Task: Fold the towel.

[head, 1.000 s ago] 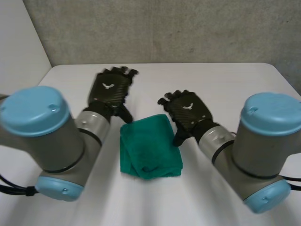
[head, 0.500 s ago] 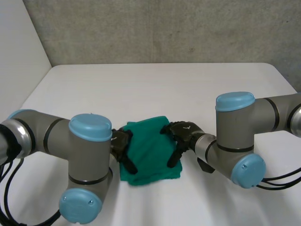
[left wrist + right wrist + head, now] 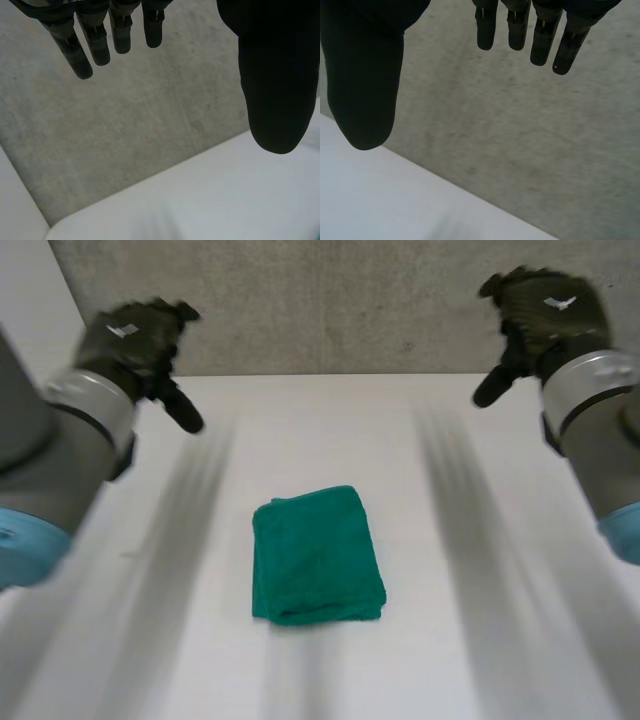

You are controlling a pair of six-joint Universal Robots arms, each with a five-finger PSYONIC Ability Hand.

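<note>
A green towel [image 3: 317, 555] lies folded into a small rectangle in the middle of the white table [image 3: 470, 640]. My left hand [image 3: 135, 340] is raised high at the far left, well away from the towel, fingers straight and holding nothing. My right hand [image 3: 540, 310] is lifted high at the far right, also open and empty. In the left wrist view the left hand's fingers [image 3: 85, 40] and thumb stand apart over the table's far edge. The right wrist view has the right hand's fingers [image 3: 545, 35] spread the same way.
A grey concrete wall [image 3: 330, 300] rises behind the table's far edge. A pale wall [image 3: 30, 330] stands to the left. White tabletop surrounds the towel on every side.
Both hands have left the towel's sides and swung up and outward to the far corners. The towel stays folded in the middle of the table.
</note>
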